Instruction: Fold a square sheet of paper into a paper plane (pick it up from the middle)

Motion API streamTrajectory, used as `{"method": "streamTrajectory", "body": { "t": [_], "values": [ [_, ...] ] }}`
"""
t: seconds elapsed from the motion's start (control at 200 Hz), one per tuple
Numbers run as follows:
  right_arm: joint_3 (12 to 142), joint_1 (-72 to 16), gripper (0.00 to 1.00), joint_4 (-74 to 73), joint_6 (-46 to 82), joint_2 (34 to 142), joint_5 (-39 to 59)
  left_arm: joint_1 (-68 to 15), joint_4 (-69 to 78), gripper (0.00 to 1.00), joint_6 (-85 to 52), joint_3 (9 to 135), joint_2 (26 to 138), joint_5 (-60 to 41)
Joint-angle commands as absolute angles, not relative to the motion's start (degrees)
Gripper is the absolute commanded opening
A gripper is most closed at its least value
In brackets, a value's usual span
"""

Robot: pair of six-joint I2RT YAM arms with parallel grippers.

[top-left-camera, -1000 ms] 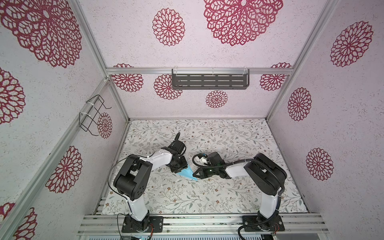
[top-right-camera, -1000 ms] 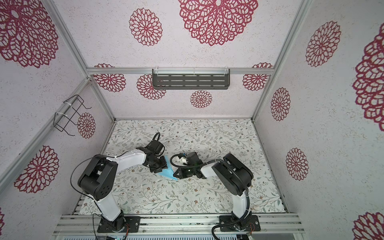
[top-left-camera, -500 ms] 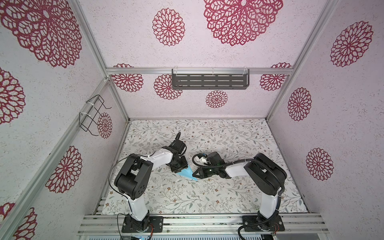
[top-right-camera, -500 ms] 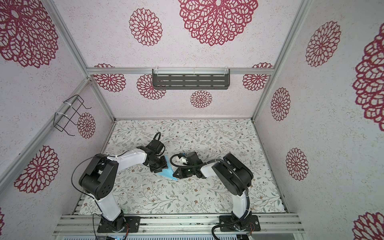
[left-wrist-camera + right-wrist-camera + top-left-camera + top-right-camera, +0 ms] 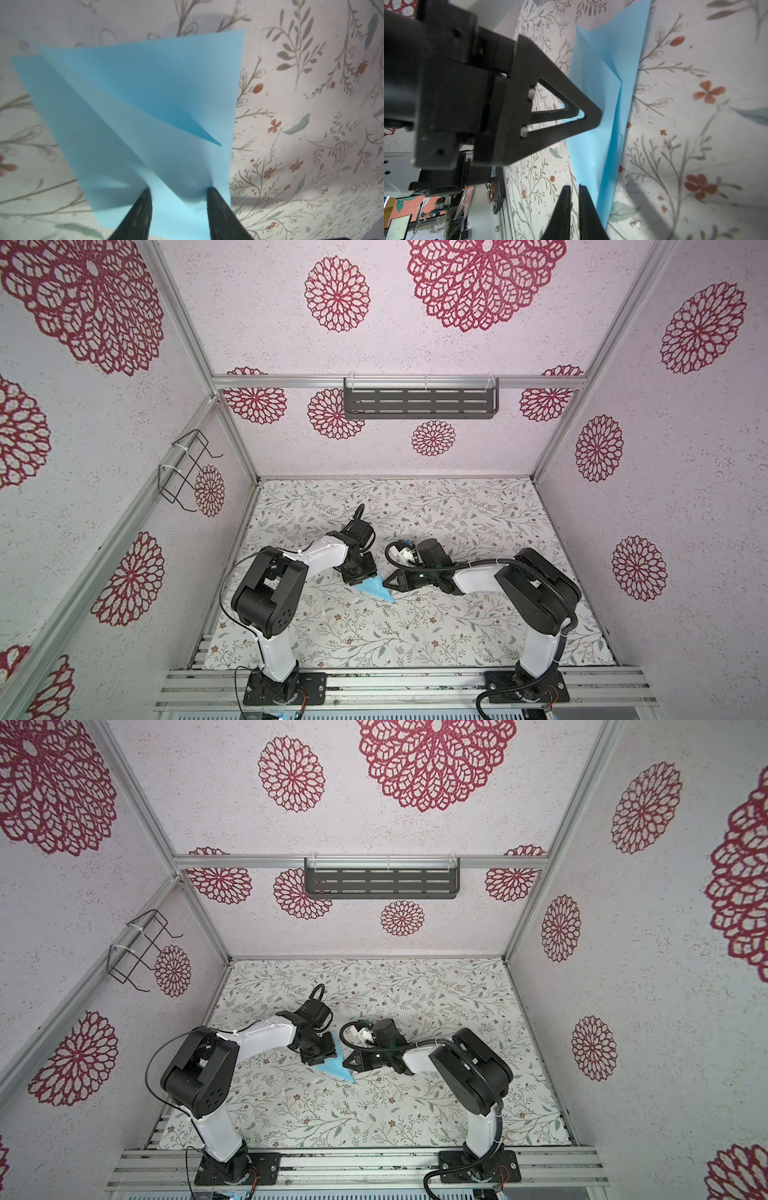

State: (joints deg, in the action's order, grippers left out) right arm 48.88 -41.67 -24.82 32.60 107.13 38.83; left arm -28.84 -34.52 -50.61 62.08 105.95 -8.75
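Left: the left gripper (image 5: pixel 360 577) is low over the floral-patterned table mat (image 5: pixel 415 635), near mid-table. In the left wrist view its jaws stand about half apart, and both black fingertips (image 5: pixel 147 192) bear on the light-blue sheet of thin matte paper (image 5: pixel 135 104). The paper puckers at each tip. The sheet runs past both fingers, so this reads as pinning, not a grasp.

Centre: the sheet (image 5: pixel 374 587) lies on the mat between the two grippers, already partly folded. One diagonal flap stands off the layer beneath, and a point faces the front rail.

Right: the right gripper (image 5: pixel 574 187) comes in sideways, its jaws almost together with only a thin slit between them. No blue shows in the slit. Its tips sit just beside the sheet's edge. Cannot tell whether they touch it.

Step, as judged: mid-fold, the flap not yet creased flat.

Next move needs the left tips anchoring while the right closed tips push the flap down and run along the fold. Risks: the thin sheet may slide or buckle.
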Motion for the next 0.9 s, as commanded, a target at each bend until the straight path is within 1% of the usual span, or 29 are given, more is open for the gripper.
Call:
{"method": "streamTrajectory", "body": {
  "t": [0.0,0.185,0.896],
  "values": [
    [50.54,-42.01,0.12,-25.06,32.79,108.34,40.21,-29.98,-36.47,0.47,-49.85,55.98,117.68,-4.39],
    [50.55,-41.92,0.12,-23.52,32.47,109.41,38.26,-29.98,-36.56,0.48,-49.66,56.01,118.62,-4.54],
    [50.27,-41.89,0.12,-19.72,31.14,110.82,37.08,-30.08,-36.59,0.49,-49.24,57.02,119.3,-5.28]
  ]
}}
